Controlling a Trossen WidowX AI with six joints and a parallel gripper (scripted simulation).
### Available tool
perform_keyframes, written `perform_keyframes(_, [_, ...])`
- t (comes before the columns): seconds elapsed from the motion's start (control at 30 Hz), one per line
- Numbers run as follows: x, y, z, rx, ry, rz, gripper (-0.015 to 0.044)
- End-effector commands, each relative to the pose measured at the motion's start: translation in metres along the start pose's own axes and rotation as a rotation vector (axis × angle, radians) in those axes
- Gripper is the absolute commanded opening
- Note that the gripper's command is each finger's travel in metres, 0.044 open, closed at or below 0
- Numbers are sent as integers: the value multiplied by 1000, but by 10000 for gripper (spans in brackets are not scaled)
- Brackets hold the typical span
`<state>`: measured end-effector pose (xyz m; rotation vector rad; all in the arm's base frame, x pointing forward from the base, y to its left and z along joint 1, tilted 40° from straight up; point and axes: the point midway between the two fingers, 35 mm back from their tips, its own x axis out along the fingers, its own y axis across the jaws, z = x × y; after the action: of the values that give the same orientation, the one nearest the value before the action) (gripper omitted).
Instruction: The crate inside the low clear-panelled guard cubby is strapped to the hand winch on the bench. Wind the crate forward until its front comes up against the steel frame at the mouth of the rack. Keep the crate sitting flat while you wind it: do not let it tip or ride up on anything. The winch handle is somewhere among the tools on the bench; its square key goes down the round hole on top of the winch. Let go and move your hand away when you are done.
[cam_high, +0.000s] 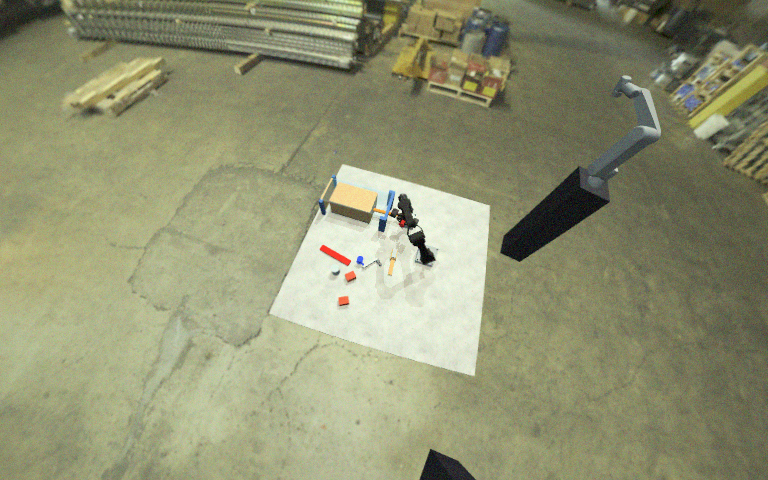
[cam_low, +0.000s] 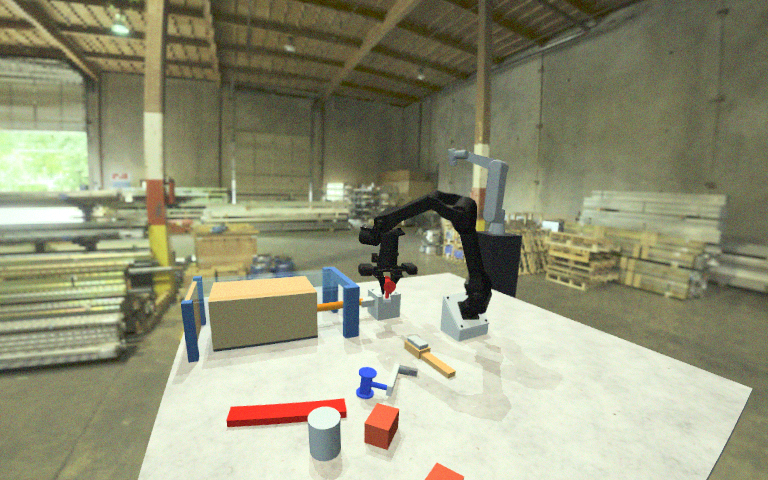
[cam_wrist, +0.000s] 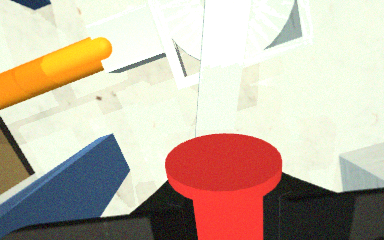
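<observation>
The tan crate (cam_high: 352, 198) (cam_low: 263, 316) (cam_wrist: 11, 160) sits flat in the cubby, with a gap between its front and the blue frame (cam_high: 380, 224) (cam_low: 351, 311) (cam_wrist: 75, 185) at the mouth. The orange strap (cam_low: 330, 306) (cam_wrist: 50, 70) runs from the crate toward the grey winch (cam_low: 385, 309). My gripper (cam_high: 402, 222) (cam_low: 389, 284) (cam_wrist: 212, 161) is shut on the red knob of the winch handle, above the winch. The handle's pale arm (cam_wrist: 222, 90) reaches from the knob across the winch top in the wrist view. The key and the hole are hidden.
A wooden-handled tool (cam_high: 391, 266) (cam_low: 436, 363), a grey bent tool (cam_low: 393, 379) and a blue spool-shaped tool (cam_high: 360, 259) (cam_low: 366, 383) lie in front. A red bar (cam_high: 335, 254) (cam_low: 283, 413), grey cylinder (cam_high: 335, 271) (cam_low: 324, 435) and red blocks (cam_high: 350, 276) (cam_low: 381, 426) stand farther off.
</observation>
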<state>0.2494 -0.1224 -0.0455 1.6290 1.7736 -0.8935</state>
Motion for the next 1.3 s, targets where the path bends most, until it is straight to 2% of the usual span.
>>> perform_keyframes(0.0, [2, -8, -4, 5, 12, -9, 0])
perform_keyframes(1.27, [2, -49, 1, 6, 11, -11, 0])
